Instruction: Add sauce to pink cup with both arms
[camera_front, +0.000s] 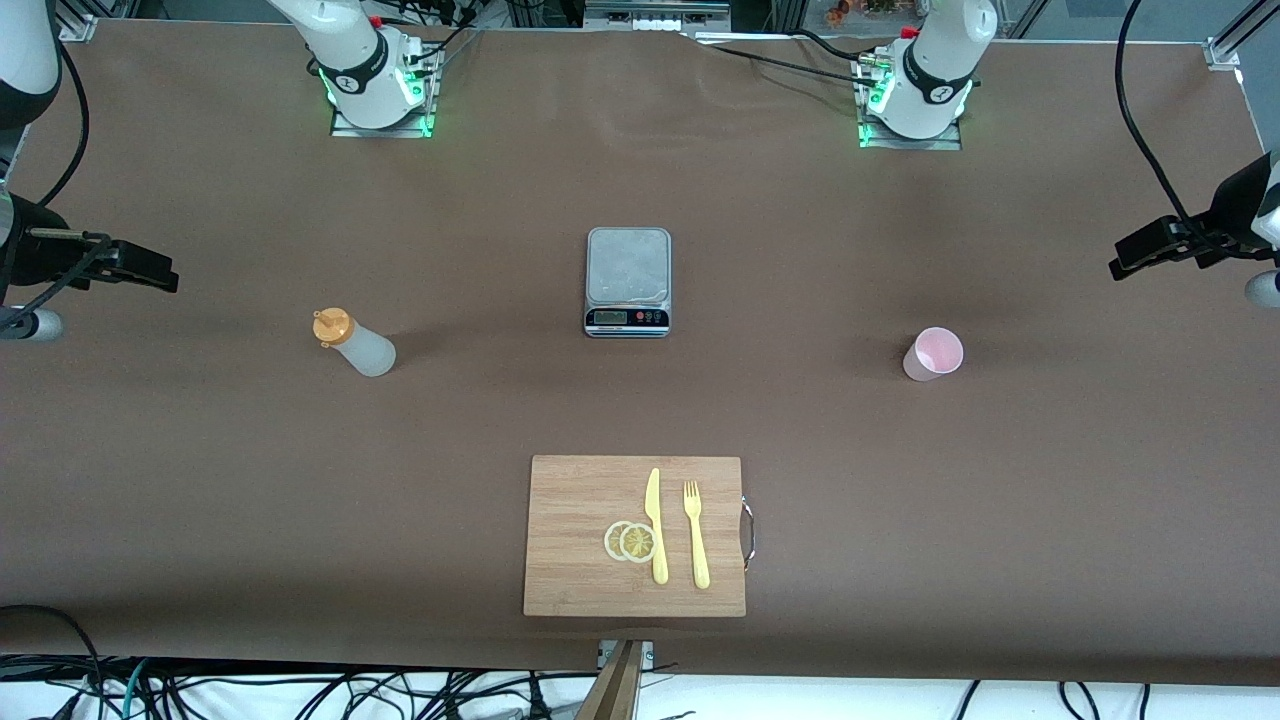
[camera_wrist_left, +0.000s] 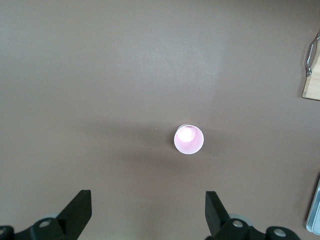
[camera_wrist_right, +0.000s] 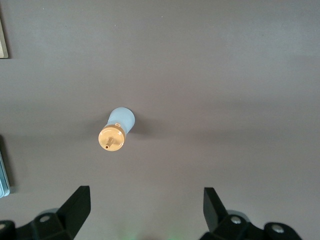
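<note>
The sauce (camera_front: 355, 343), a whitish squeeze bottle with an orange nozzle cap, stands upright on the brown table toward the right arm's end. The right wrist view looks down on the sauce (camera_wrist_right: 116, 131) from high above, and my right gripper (camera_wrist_right: 146, 197) is open and empty, well apart from it. The pink cup (camera_front: 933, 354) stands upright and looks empty toward the left arm's end. The pink cup (camera_wrist_left: 189, 139) lies far below my left gripper (camera_wrist_left: 148, 200), which is open with nothing between its fingers. Both arms hang high at the table's two ends.
A steel scale (camera_front: 628, 281) sits mid-table between bottle and cup. Nearer the front camera lies a wooden cutting board (camera_front: 570, 500) with a yellow knife (camera_front: 656, 525), a yellow fork (camera_front: 696, 535) and two lemon slices (camera_front: 630, 541). Bare brown cloth surrounds the bottle and the cup.
</note>
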